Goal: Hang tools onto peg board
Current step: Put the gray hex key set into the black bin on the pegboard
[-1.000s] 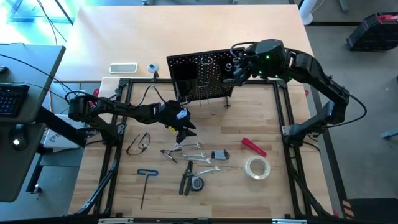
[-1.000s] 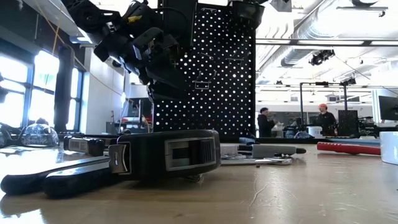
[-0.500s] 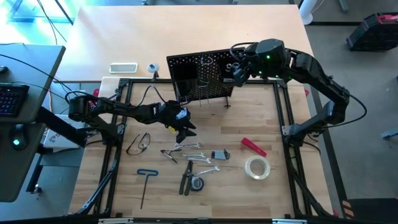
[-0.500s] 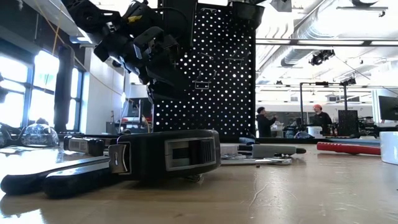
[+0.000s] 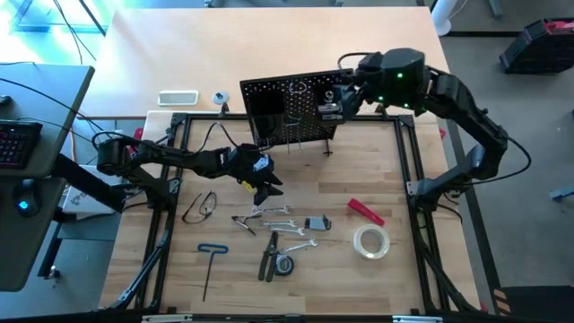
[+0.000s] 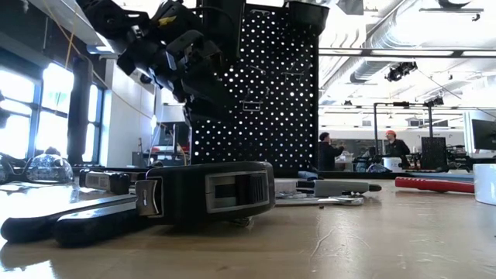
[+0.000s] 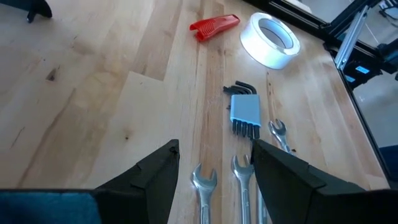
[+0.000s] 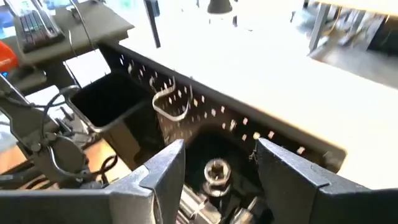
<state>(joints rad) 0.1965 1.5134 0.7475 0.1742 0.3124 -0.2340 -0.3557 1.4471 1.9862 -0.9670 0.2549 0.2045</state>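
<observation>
Tools (image 5: 285,228) mostly lie in a cluster on the table (image 5: 377,179), near side of the upright peg board (image 5: 289,109): wrenches (image 7: 204,186), a hex key set (image 7: 245,113), a red-handled tool (image 5: 366,212), a tape roll (image 5: 370,241), safety glasses (image 5: 200,207) and a blue T-handle key (image 5: 212,251).

Over the last second the right gripper (image 8: 214,162) has spread its fingers and risen a little at the board's right end. A metal item (image 8: 215,169) sits in the bin directly below it, so it has likely just been dropped off there. The jaws are apart and hold nothing.

The left gripper (image 7: 214,177) hangs above the wrenches, jaws wide and empty, touching nothing; it looks poised for the next pickup.
</observation>
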